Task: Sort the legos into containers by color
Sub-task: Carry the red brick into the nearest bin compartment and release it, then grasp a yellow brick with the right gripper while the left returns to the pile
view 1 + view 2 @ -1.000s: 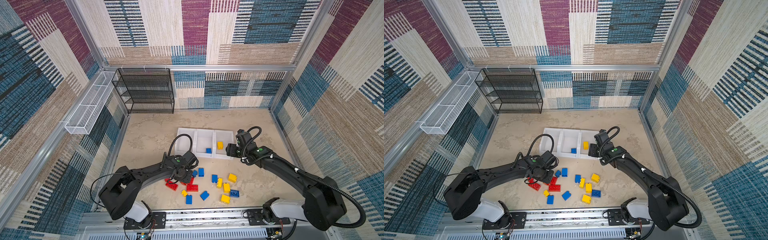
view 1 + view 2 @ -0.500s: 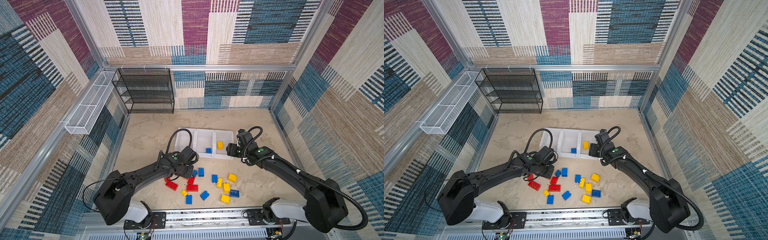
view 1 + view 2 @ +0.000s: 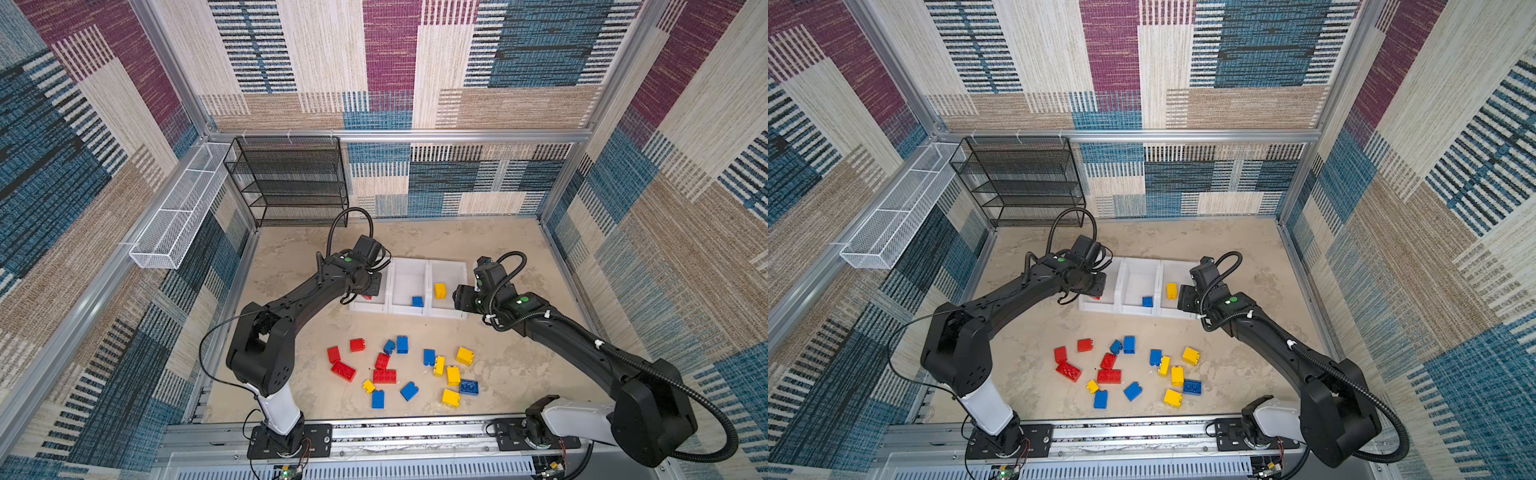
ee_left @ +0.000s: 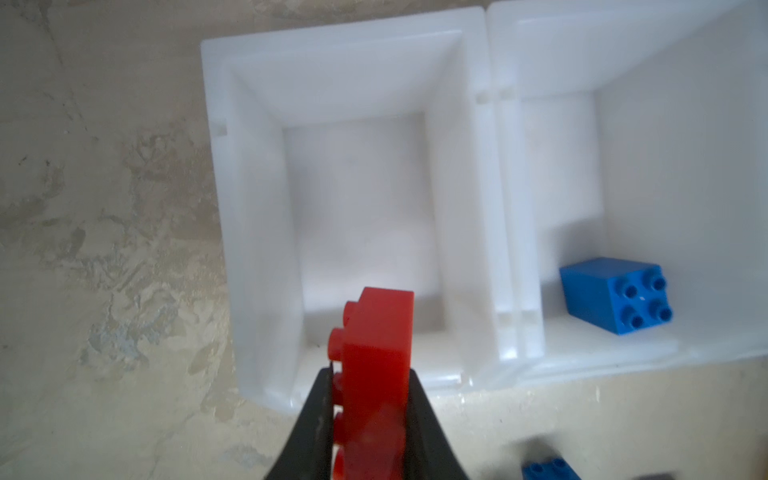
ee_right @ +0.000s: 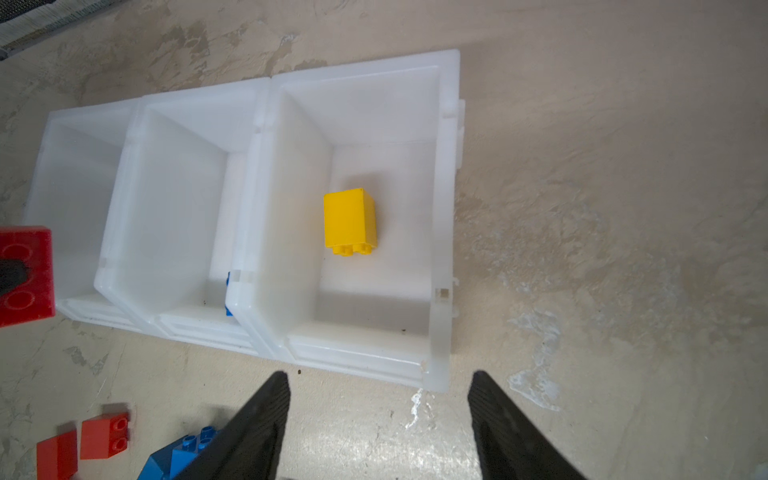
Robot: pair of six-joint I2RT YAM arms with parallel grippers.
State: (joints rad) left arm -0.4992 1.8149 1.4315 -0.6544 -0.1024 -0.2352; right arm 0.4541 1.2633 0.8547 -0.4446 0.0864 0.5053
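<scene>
Left arm [image 3: 299,299]: stretched from its base at the near left toward the far right, elbow raised and wrist bent down over the row of bins.
Left hand [image 4: 371,376]: pointed down over the near end of the left bin [image 4: 249,208]; the fingers are clamped on the red brick [image 4: 376,357].
Red brick: oblong, pinched across its two broad faces and held clear of the bin floor, above the bin's near rim, with its studs facing sideways.
Right arm [image 3: 573,345]: extended from the near right base toward the far left, forearm low over the table [image 3: 519,365], wrist turned toward the bins.
Right hand [image 5: 379,376]: fingers apart with nothing between them, above the table just outside the near right corner of the right bin [image 5: 444,208].
Middle bin [image 5: 124,249]: holds one blue brick [image 4: 615,295] lying on its side at the near right of the floor.
Right bin: holds one yellow brick [image 5: 350,220] near the middle of its floor, lying on its side.
Loose bricks [image 3: 384,376]: scattered on the table near of the bins, between the two arms. Reds lie mostly to the left, yellows mostly to the right, and blues are mixed through.
</scene>
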